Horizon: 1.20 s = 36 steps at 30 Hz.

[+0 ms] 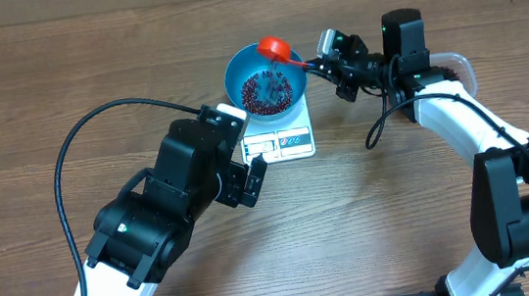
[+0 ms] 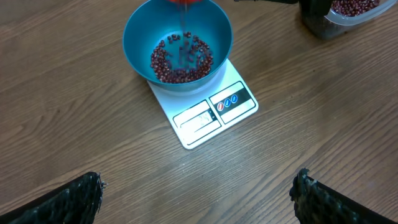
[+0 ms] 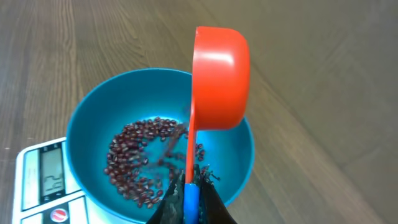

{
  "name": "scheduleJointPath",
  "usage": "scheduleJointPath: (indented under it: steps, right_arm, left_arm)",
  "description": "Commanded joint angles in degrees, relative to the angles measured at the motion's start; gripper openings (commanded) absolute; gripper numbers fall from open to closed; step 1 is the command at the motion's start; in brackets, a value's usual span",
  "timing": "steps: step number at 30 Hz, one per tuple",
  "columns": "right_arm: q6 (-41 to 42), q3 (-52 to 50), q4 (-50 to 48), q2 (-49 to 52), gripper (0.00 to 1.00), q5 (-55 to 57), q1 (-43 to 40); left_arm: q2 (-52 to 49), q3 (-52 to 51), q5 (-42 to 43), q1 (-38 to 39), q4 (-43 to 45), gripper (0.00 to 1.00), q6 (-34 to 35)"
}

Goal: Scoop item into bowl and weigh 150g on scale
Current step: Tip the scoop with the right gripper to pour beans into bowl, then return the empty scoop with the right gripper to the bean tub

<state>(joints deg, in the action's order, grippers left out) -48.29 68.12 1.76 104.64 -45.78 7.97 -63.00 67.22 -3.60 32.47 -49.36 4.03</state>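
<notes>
The counter (image 1: 20, 75) is lying bare across its whole left side, with only a black cable (image 1: 73, 153) looping out from the left arm. The left fingers (image 2: 68, 199) are standing wide apart and holding nothing. They are hovering just before the front edge of the scale (image 1: 288, 141), and in the left wrist view bare wood is showing between them and that edge.

The scale is sitting near the middle of the counter, set square to the counter's edges, with its display and label panel facing the left arm. The bowl (image 1: 237, 72) is resting on the scale's far part, its rim reaching out past the scale's back and left edges while the front panel is staying uncovered. The beans (image 2: 180, 59) are lying in a loose layer over the bottom of the bowl, well below its rim.

The scoop (image 3: 221, 78) is hanging tipped over the far right rim of the bowl, its cup turned on its side, and a blurred streak is running from it down to the beans. The right fingers (image 3: 214, 208) are clamping the end of the scoop's handle, just outside the bowl's right rim.

Farther right, a clear tub (image 2: 351, 12) with more beans is sitting apart from the scale, with open wood between them. The right arm is crossing above the tub, hiding part of it from overhead.
</notes>
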Motion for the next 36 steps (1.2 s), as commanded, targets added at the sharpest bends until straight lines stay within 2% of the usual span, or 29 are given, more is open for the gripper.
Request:
scheduleJointPath:
  steps: [1, 6, 13, 17, 24, 29, 36]
  right_arm:
    - [-1.7, 0.2, -1.4, 0.4, 0.04, 0.8, 0.1]
    - [-0.2, 0.2, -2.3, 0.3, 0.04, 0.8, 0.1]
    - [14.3, 0.2, -1.2, -3.1, 0.04, 3.6, -0.3]
    - [17.0, 0.2, 2.5, -7.7, 0.04, 9.9, -0.3]
    - [17.2, 0.2, 17.4, -18.7, 0.04, 29.1, -0.3]
    - [25.2, 0.2, 27.0, -24.7, 0.04, 45.8, -1.1]
    - [35.4, 0.2, 39.7, -26.1, 0.04, 48.3, -8.0]
  left_arm:
    - [0.7, 1.5, 0.6, -0.3, 0.1, 0.99, -1.0]
    - [0.7, 1.5, 0.6, -0.3, 0.1, 1.00, -1.0]
    - [0.7, 1.5, 0.6, -0.3, 0.1, 1.00, -1.0]
    - [0.7, 1.5, 0.6, -0.3, 0.1, 1.00, -1.0]
    - [0.7, 1.5, 0.7, -0.3, 0.1, 0.99, -1.0]
    - [0.7, 1.5, 0.7, -0.3, 0.1, 0.99, -1.0]
    - [0.4, 1.5, 0.7, -0.3, 0.1, 1.00, -1.0]
